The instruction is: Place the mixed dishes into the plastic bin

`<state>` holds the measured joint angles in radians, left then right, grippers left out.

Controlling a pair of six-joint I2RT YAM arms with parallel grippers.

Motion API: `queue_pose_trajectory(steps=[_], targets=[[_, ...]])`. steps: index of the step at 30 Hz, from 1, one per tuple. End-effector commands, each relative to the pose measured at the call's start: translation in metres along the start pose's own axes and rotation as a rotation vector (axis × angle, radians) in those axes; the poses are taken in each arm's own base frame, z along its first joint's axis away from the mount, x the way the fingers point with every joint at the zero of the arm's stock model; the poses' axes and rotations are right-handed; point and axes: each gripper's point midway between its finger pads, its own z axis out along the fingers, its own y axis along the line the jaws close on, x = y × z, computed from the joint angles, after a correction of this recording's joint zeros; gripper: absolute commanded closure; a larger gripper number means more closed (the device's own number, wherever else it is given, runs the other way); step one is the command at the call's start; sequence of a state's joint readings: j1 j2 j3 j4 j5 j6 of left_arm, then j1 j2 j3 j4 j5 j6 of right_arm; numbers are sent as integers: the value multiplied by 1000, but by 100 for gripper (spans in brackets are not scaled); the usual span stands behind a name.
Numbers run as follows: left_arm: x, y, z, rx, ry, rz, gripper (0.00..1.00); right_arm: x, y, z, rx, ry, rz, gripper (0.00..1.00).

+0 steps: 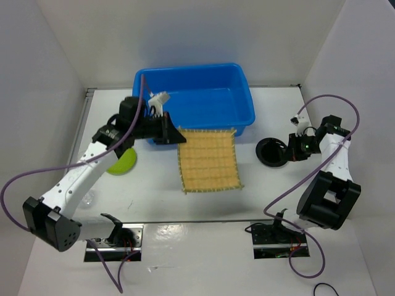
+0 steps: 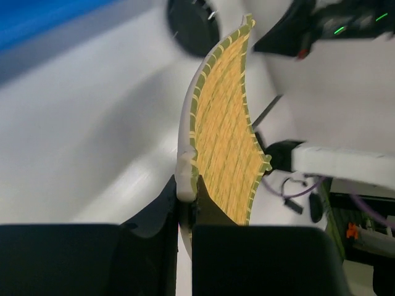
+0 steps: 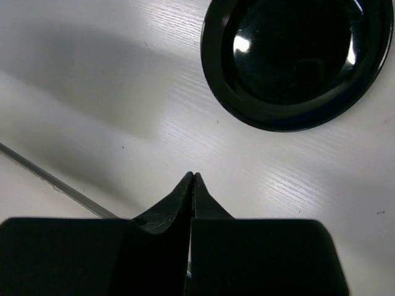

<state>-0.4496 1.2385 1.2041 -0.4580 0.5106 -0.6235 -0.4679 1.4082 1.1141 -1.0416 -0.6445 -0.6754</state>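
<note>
- Right now the left gripper (image 2: 187,196) is clenched on one corner of the woven mat (image 2: 225,135). In the wrist view the mat curls up and away from the pinch.
- From above, the mat lies at the centre of the frame, its far edge just beside the front wall of the blue bin (image 1: 210,102).
- The right gripper (image 3: 192,182) is closed on nothing, fingertips pressed together over the table (image 3: 92,92). It is near the black plate (image 3: 296,61) at the upper right of its view, not touching it.
- The lime-green plate (image 1: 125,163) sits left of centre, partly under the left arm.
</note>
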Motion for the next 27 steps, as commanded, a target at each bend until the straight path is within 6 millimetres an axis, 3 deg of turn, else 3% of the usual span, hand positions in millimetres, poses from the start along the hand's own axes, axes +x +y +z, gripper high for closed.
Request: queue_pose_trajectory(steps=[1, 2, 3, 6, 7, 8, 10, 11, 12, 13, 14, 15, 16, 21, 22, 23, 24, 25, 26, 27], targets=[[-49, -50, -18, 193, -49, 44, 100, -4, -12, -8, 47, -50, 29, 100], [-59, -47, -13, 192, -46, 14, 100, -1, -16, -10, 44, -54, 49, 100], [-81, -59, -20, 217, -90, 48, 100, 3, -18, -10, 39, -44, 54, 100], [-125, -41, -15, 177, -128, 17, 100, 8, -22, -9, 27, -40, 78, 100], [-154, -54, -27, 190, -188, 57, 100, 7, -21, -9, 20, -46, 78, 100], [-174, -25, -14, 143, -196, 16, 100, 7, -21, -9, 20, -46, 78, 100], [-215, -6, 0, 132, -241, 15, 100, 7, -21, -9, 20, -46, 78, 100], [-226, 13, 1, 92, -239, -25, 100, 7, -21, -9, 20, -46, 67, 100], [-235, 17, 8, 90, -239, -16, 100, 7, -21, -9, 20, -46, 67, 100], [-241, 47, 35, 48, -213, -49, 100, 7, -21, -9, 20, -46, 67, 100], [-246, 56, 39, 11, -211, -57, 100, 7, -21, -9, 20, -46, 67, 100], [-271, 47, 32, 2, -293, -5, 100, 7, -21, -9, 20, -46, 67, 100], [-272, 66, 50, -5, -277, -31, 100, 8, -24, -9, 21, -43, 80, 100], [-292, 113, 89, -68, -318, -53, 100, 9, -21, -9, 9, -44, 76, 100], [-282, 132, 113, -77, -283, -87, 100, 9, -22, -9, 9, -44, 67, 99], [-292, 124, 109, -55, -320, -65, 100, 9, -22, -9, 9, -44, 67, 99], [-284, 142, 132, -67, -300, -78, 100, 8, -21, -9, 2, -50, 67, 99], [-286, 147, 136, -71, -312, -73, 100, 8, -21, -9, 2, -50, 67, 99], [-295, 139, 131, -49, -348, -52, 100, 8, -21, -9, 2, -50, 67, 99], [-283, 154, 153, -52, -323, -64, 100, 9, -21, -7, -3, -44, 74, 99]])
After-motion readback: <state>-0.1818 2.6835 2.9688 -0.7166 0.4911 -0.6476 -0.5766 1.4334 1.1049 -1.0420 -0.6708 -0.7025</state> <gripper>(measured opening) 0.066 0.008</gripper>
